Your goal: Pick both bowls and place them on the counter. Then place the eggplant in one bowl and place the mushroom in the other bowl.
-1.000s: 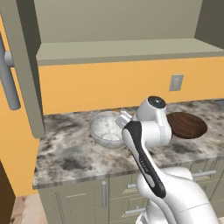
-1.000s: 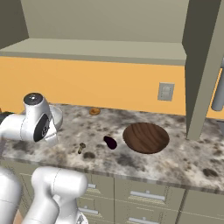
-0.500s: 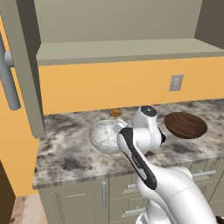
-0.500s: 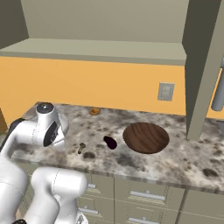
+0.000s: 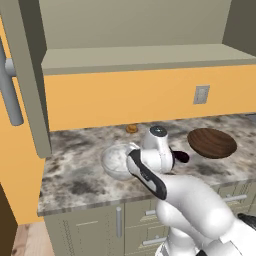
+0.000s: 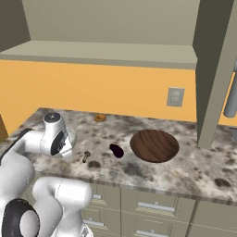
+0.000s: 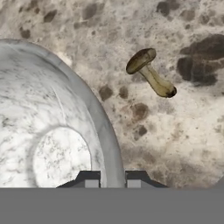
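Observation:
In the hand view my gripper [image 7: 112, 180] is shut on the rim of the deep grey-white marbled bowl [image 7: 48, 144], one fingertip inside it and one outside. This bowl [image 5: 115, 160] stands low on the speckled counter [image 5: 75, 180], just left of my wrist. The tan mushroom [image 7: 151, 73] lies on its side on the counter beside the bowl, also seen as the mushroom [image 6: 86, 156] right of my hand. The dark purple eggplant [image 6: 116, 150] lies between the mushroom and the wide dark wooden bowl [image 6: 154, 145], which is empty on the counter.
A small flat orange-brown lump [image 6: 100, 118] lies near the orange back wall. An open shelf runs above the counter, with a cabinet door [image 6: 210, 78] standing open at the right. Drawers sit under the counter's front edge [image 6: 152, 190].
My hand has come down and a little nearer with the marbled bowl, which now sits lower on the counter. The wooden bowl, eggplant and mushroom have not moved.

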### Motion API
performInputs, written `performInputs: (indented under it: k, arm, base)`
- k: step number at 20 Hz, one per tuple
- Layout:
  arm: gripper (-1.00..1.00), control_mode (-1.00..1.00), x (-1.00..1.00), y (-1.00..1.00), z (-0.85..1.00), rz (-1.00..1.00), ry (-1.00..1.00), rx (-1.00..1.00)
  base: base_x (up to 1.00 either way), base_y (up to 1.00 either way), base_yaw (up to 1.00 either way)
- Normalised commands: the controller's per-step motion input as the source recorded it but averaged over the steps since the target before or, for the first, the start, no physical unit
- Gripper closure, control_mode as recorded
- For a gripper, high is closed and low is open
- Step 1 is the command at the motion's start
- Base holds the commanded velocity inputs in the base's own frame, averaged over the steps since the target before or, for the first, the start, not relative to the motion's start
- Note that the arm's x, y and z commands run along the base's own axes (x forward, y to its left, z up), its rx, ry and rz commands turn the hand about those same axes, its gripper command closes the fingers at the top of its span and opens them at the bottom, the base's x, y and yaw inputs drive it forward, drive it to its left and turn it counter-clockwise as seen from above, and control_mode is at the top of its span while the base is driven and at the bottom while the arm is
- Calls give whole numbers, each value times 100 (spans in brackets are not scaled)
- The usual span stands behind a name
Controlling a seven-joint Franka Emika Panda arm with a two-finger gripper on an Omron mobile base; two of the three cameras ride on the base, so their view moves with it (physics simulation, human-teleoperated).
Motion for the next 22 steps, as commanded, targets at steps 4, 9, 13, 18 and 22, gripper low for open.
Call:
performInputs:
  k: [4, 9, 13, 18, 22]
  arm:
    - [100, -100, 29, 11, -16, 0, 12, -3]
    - [100, -100, 23, 8, -10, 0, 12, 0]
    - [-100, -100, 10, 4, -4, 1, 11, 0]
    - [-100, -100, -3, 1, 9, 0, 6, 0]
    - [-100, -100, -32, -28, 17, 0, 0, 0]
  base:
    - [0, 0, 0]
    - [0, 0, 0]
    - [0, 0, 0]
    - [0, 0, 0]
    - [0, 0, 0]
